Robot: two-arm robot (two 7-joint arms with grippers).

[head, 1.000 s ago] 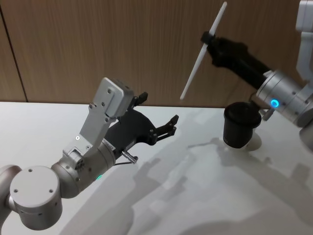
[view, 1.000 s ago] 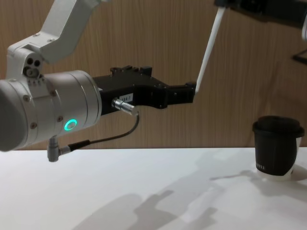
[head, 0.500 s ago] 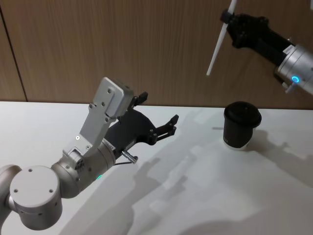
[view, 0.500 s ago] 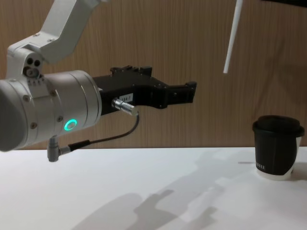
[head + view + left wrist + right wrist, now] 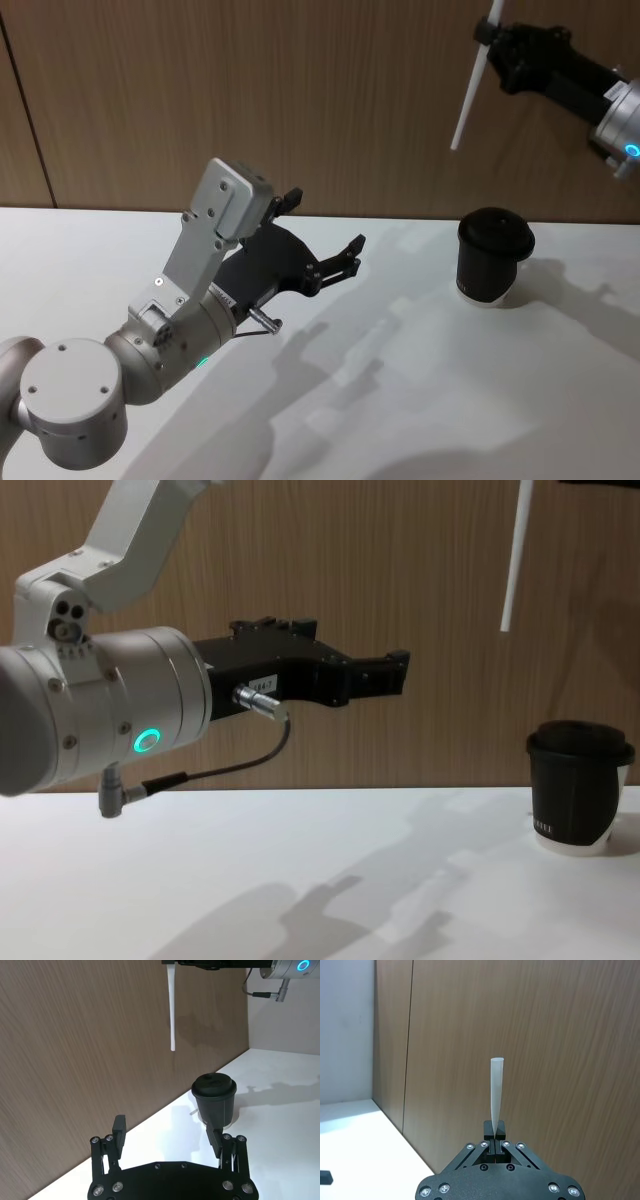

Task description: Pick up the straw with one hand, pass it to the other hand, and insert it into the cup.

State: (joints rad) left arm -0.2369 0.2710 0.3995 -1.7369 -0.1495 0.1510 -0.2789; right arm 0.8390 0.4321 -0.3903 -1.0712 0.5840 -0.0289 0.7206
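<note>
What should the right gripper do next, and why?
Probably shift the straw sideways until its lower end hangs over the cup. The right gripper is shut on it, near upright, high above and left of the cup. The left gripper hangs open.

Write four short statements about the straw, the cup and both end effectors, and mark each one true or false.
1. The right end effector is shut on the thin straight white straw. True.
2. The straw stands inside the black ribbed lidded cup. False: it hangs in the air, high above the cup.
3. The left end effector is open and empty. True.
4. The cup lies tipped over on the white table. False: it stands upright with its lid on.
</note>
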